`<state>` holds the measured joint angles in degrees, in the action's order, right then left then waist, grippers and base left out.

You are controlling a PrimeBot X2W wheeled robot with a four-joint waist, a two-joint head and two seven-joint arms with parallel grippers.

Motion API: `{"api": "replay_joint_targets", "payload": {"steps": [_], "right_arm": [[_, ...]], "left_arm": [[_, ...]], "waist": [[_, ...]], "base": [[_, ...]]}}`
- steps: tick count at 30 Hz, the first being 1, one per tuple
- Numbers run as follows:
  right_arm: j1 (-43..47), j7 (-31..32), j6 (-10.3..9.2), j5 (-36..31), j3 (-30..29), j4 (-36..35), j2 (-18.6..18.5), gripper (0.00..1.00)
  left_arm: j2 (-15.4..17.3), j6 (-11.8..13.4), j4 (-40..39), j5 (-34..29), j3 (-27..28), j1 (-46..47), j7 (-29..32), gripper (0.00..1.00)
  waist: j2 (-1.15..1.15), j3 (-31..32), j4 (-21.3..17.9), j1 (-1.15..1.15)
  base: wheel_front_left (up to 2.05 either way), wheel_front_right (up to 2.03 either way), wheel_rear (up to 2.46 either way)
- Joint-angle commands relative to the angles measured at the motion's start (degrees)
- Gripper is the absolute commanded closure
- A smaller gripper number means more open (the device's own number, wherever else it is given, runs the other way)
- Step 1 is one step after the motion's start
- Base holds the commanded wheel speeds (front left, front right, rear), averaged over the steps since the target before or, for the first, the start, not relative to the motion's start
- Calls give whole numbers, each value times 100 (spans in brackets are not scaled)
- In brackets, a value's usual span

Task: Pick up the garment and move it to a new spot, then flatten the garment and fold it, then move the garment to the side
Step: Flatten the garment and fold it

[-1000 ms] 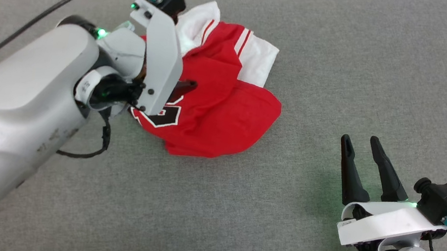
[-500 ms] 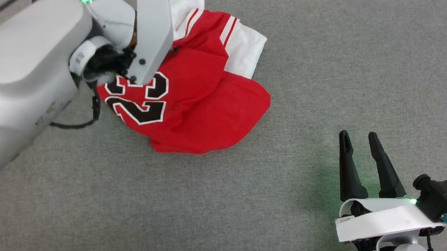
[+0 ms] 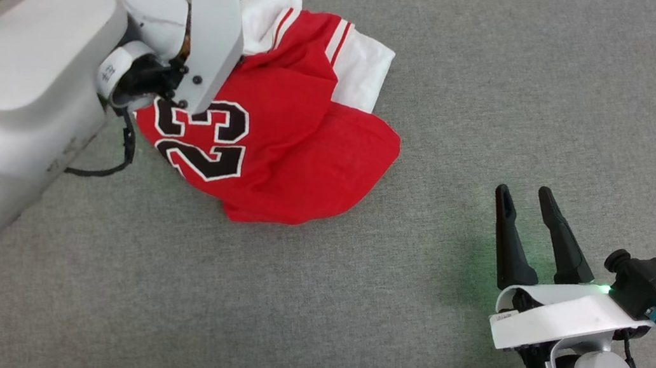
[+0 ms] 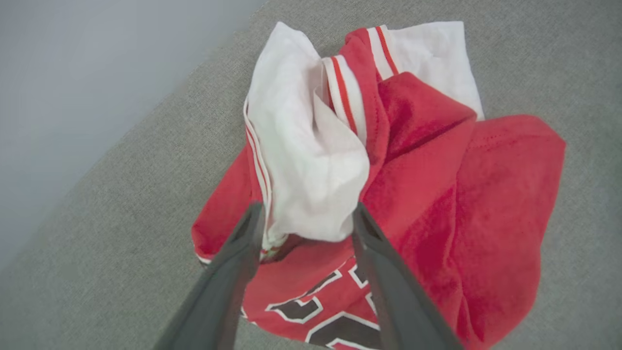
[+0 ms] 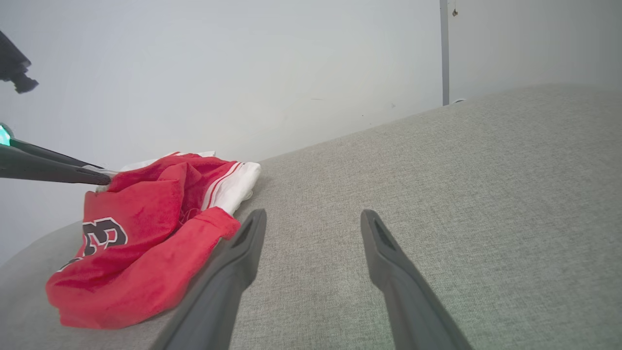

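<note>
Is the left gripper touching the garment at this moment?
Touching. In the left wrist view, the left gripper has a white fold of the garment bunched between its two fingers, pressed against both.

The setting looks like a bare test room or robotics lab rather than a lived-in home, though the pictures give few clues. The main landmark is a broad grey fabric-covered surface, woven and slightly padded, with a rounded corner; whether it is a sofa seat, a bed or a covered counter cannot be told. Directly behind that surface stands a plain pale wall, unmarked and undecorated. Toward the far right end of the surface, a thin dark vertical strip runs down the wall to meet the surface's edge, with a second, greyer wall panel just beyond it.
</note>
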<state>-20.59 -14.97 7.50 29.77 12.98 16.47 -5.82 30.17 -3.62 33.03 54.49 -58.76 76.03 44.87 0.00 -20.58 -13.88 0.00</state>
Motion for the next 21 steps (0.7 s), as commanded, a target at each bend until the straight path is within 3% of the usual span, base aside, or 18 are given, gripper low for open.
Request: {"api": "replay_joint_targets", "payload": {"steps": [1,7,12,21], "right_arm": [[-35,-28,-2,-5,4,-7,0,0],[18,-28,-2,-18,-44,-11,-27,0],[143,-28,-2,-68,-91,39,-58,0],[278,-28,-2,-114,-46,73,-168,0]], "left_arm": [[-7,-43,19,4,-23,-3,15,100],[-102,25,92,278,238,-27,-196,100],[-142,321,350,1046,1038,-138,-606,100],[505,955,1190,2215,2420,-1076,-1459,100]], "waist": [[0,-3,-1,0],[0,23,43,0],[0,194,217,0],[0,551,628,0]], "base": [[0,0,0],[0,0,0],[0,0,0],[0,0,0]]}}
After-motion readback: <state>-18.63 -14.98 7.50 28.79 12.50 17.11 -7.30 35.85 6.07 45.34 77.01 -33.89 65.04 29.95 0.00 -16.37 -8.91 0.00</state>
